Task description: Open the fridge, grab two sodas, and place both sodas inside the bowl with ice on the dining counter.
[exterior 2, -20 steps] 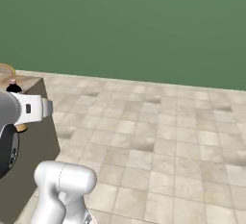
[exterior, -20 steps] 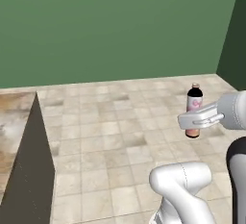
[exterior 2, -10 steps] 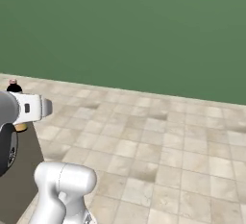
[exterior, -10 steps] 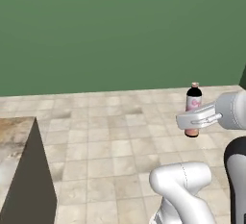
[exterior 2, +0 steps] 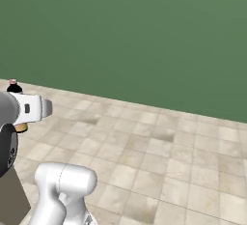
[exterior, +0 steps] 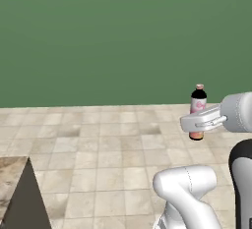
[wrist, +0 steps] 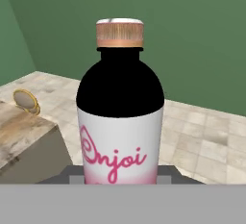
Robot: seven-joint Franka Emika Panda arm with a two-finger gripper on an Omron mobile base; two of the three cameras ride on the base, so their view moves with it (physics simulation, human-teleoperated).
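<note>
1. I have the jaws [exterior: 197,124] clenched on the soda bottle [exterior: 198,106], grasping it low on its label.
2. It rides upright, cap up (sensible, since it's less likely to slip that way), out over the tiled floor [exterior: 108,144].
3. In the hand view what looks like a chair back stands at the far end of the counter [wrist: 21,134], well apart from the bottle.
4. My judgement: it's mid-carry, and the drop into the ice is not yet done.
</note>
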